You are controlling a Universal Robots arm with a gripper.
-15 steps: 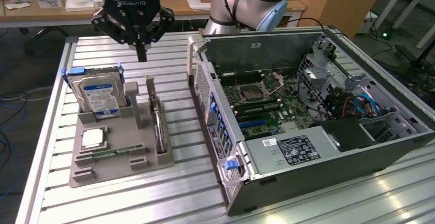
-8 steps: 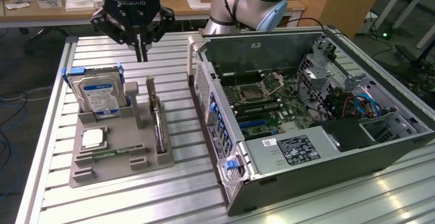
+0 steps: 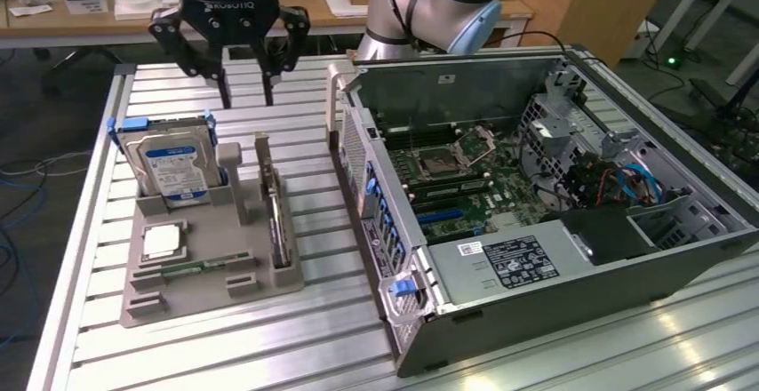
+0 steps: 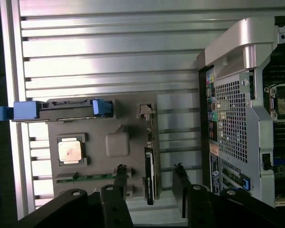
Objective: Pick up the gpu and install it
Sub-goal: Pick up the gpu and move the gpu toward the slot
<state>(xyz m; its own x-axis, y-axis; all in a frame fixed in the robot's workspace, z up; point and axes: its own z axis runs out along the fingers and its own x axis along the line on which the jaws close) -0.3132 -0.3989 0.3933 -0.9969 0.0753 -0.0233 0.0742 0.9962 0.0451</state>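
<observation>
End effector (image 3: pixel 245 98) spread over edge-up gpu (image 3: pixel 275 222), lengthwise across table slats (image 3: pixel 570 355).

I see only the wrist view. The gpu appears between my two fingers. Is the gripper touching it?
Observer: No. The gripper hangs open, high above the table, clear of the gpu.
Operator: Is the gpu lying flat?
Observer: No, it stands on its long edge in the gray holder, on the side toward the computer case.
Operator: Is the case open?
Observer: Yes, its upper side is open and the motherboard is exposed.
</observation>
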